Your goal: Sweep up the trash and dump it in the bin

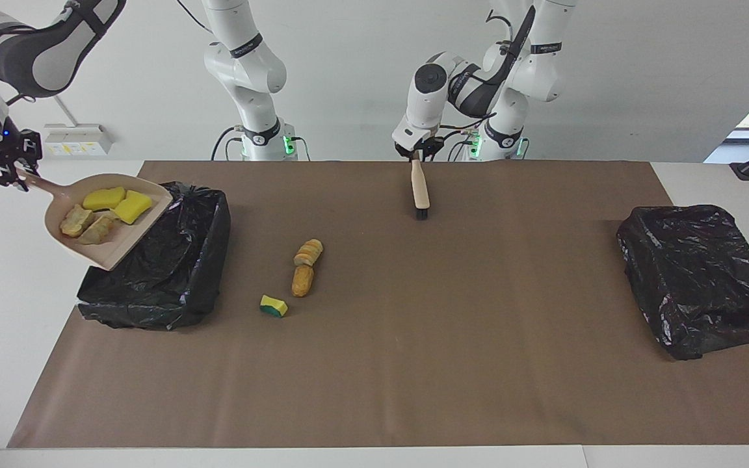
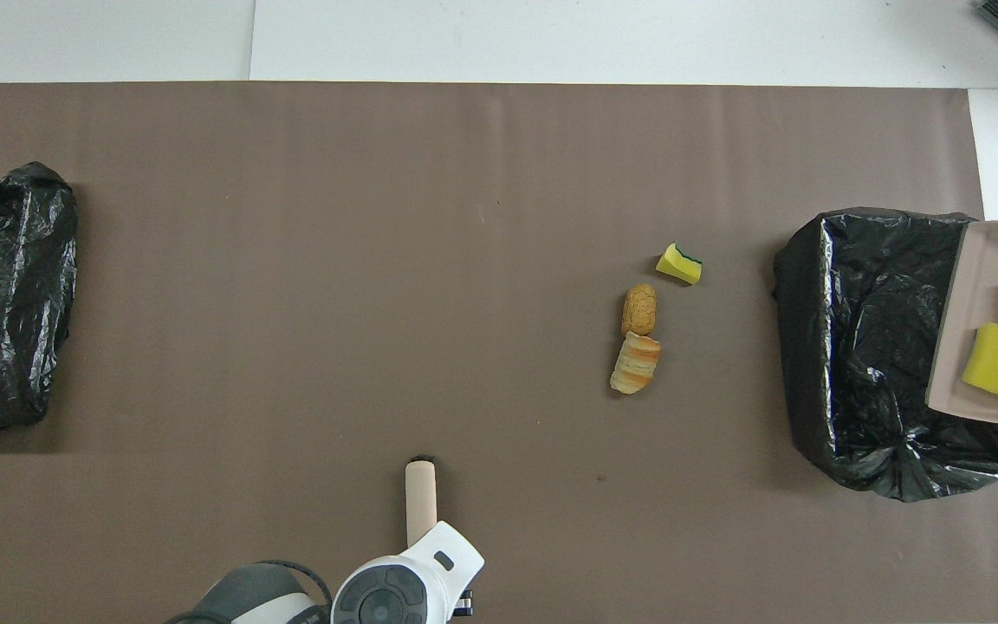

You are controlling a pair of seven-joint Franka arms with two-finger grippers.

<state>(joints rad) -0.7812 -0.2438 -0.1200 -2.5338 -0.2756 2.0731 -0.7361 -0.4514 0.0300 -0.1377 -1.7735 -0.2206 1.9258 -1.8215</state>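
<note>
My right gripper (image 1: 13, 170) is shut on the handle of the beige dustpan (image 1: 114, 250), held up in the air over the outer edge of the black-lined bin (image 1: 173, 286). The pan tilts, lip toward the bin. In it lie two yellow sponge chunks (image 1: 105, 198) and two pale beige lumps (image 1: 77, 221) of trash. On the mat beside the bin lie two golden-brown bread pieces (image 1: 308, 252) and a green-backed sponge bit (image 1: 274, 305). My left gripper (image 1: 417, 156) is at the top of the beige hand brush (image 1: 419, 185), whose bristles point away from the robots.
A brown mat (image 1: 452, 338) covers the table. A second black bag-lined bin (image 1: 699, 279) stands at the left arm's end of the table. In the overhead view only part of the dustpan (image 2: 958, 329) shows, over the bin (image 2: 863, 347).
</note>
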